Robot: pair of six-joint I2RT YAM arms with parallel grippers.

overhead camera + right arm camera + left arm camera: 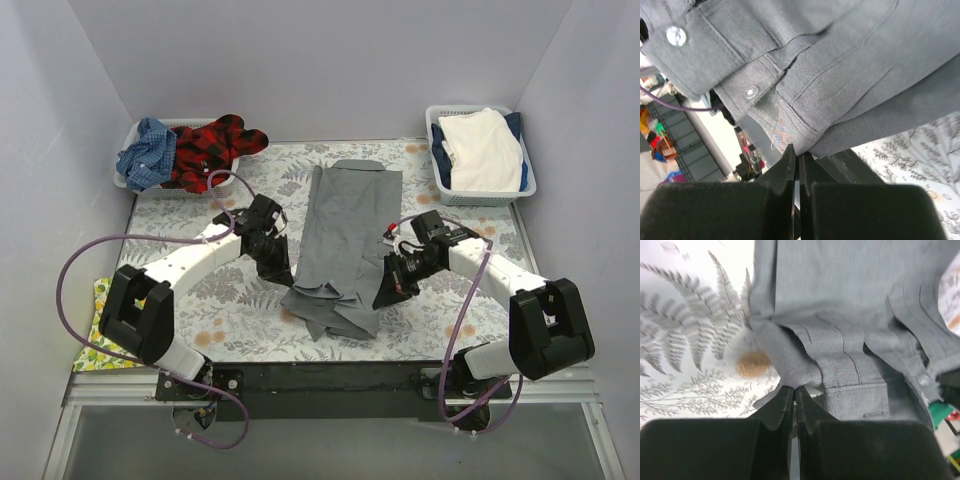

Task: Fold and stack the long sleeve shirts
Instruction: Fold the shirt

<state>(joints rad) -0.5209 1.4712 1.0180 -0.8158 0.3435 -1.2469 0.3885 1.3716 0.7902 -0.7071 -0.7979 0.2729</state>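
A plain grey long sleeve shirt (pixel 345 235) lies lengthwise in the middle of the fern-print table cover (pixel 200 300), its near end bunched and lifted. My left gripper (pixel 277 272) is shut on the shirt's near left edge (pixel 800 372). On the other side my right gripper (pixel 385 293) is shut on the near right edge (pixel 805 140), with buttoned cuffs (pixel 747 92) hanging beside it. A red-black plaid shirt (pixel 212 147) and a blue checked shirt (pixel 146 152) sit in the back-left basket.
A white basket (pixel 520 195) at the back right holds folded white and dark blue cloth (pixel 482 148). A yellow lemon-print cloth (pixel 95 345) lies at the table's near left edge. Walls close in the left, right and back.
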